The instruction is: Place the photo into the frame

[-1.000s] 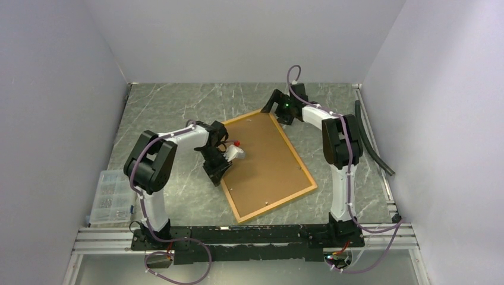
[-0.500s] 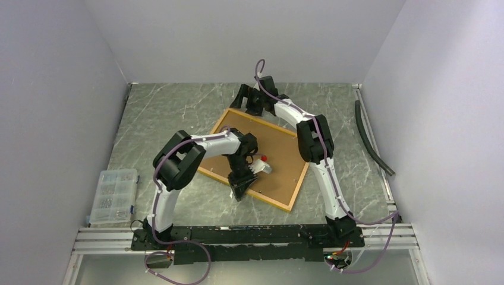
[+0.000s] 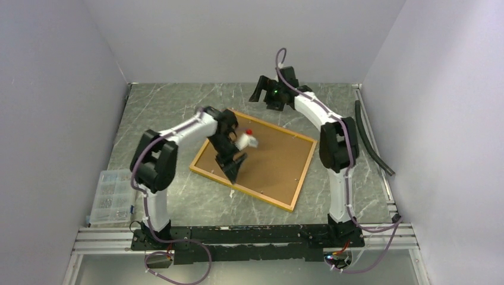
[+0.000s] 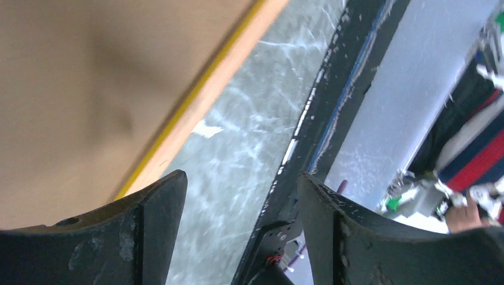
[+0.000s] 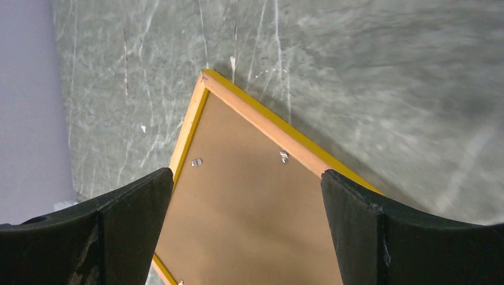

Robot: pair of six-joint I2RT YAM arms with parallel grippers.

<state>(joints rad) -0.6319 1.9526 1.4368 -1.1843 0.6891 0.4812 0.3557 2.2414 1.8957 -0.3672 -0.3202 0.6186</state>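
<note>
The frame [image 3: 304,176] lies back-up on the marble table, with its yellow-orange rails around a plain brown backing board [image 3: 273,163]. The photo is hidden. My left gripper [image 3: 232,171] hovers over the frame's near-left rail. In the left wrist view the left gripper [image 4: 241,196] is open with nothing between its fingers, and the rail [image 4: 220,77] runs just beside them. My right gripper [image 3: 258,96] hangs past the frame's far corner. In the right wrist view the right gripper [image 5: 246,196] is wide open above that corner [image 5: 205,75] and the board [image 5: 238,208], touching nothing.
A clear plastic parts box [image 3: 113,196] sits at the near left. A black hose [image 3: 371,136] lies along the right wall. The aluminium base rail [image 3: 238,236] crosses the near edge. Small metal clips [image 5: 284,156] hold the board. Grey walls close three sides.
The frame has turned and slid across the table. My left gripper opened and moved up along the frame. The right gripper swung left, then back to the right, beyond the far corner.
</note>
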